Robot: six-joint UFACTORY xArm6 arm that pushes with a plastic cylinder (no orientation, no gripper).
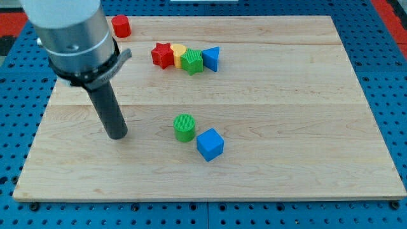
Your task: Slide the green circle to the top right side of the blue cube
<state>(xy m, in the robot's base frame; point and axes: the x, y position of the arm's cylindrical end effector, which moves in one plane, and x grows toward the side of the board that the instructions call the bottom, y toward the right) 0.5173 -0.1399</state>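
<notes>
The green circle (184, 126), a short green cylinder, stands near the board's middle. The blue cube (210, 144) sits just to its lower right, almost touching it. My tip (117, 135) rests on the board well to the left of the green circle, at about the same height in the view, with a wide gap between them.
A row of blocks lies near the top: red star (163, 55), yellow block (179, 52), green star (191, 62), blue triangle (212, 58). A red cylinder (121, 26) stands at the top left. The wooden board (318, 127) lies on a blue pegboard.
</notes>
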